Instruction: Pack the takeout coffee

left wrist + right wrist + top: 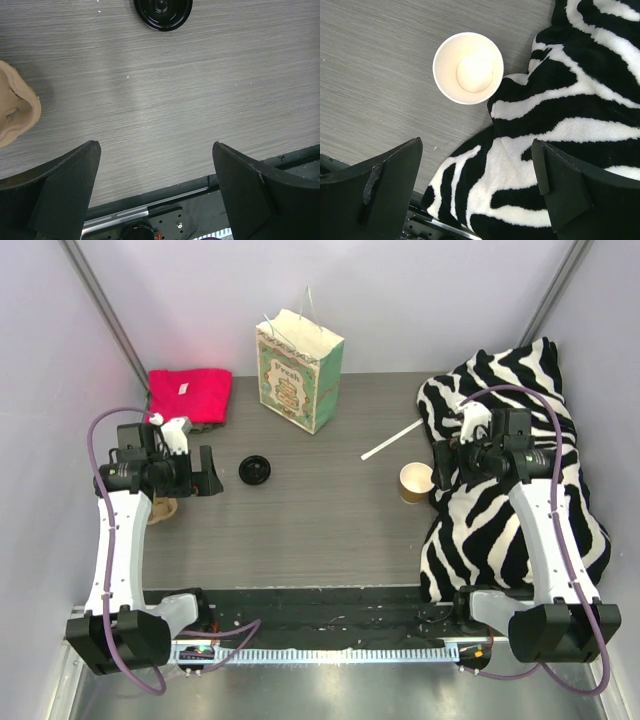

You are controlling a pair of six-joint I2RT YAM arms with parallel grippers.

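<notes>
**Coffee run, nothing picked up yet: cup goes to the right arm, lid to the left**

Using the white-and-green paper bag with handles (pixel 298 370) as the reference point, since that's presumably where everything ends up. It stands upright at the far side of the grey wood-grain table (pixel 320 530).

The small tan kraft-paper cup (pixel 468 68) is nearer than the bag and off to its right. It's upright, mouth up, nothing inside, and it sits right against the edge of the zebra-striped fleece blanket (pixel 570 100). The round black plastic lid (pixel 163 12) lies flat on the table, nearer than the bag and a bit to its left, well apart from the cup.

The right tool (pixel 476 144) is spread wide and holding nothing. It hangs over the blanket's edge on the bag's right, with the cup just ahead of its fingers, so that arm is clearly the closer one for the cup. The left tool (pixel 155 145) is also spread wide and empty, with the lid straight ahead of it.

My guess is the cup's axis being vertical means a side-on pinch around the wall, and the blanket crowding one side could snag a finger.
</notes>
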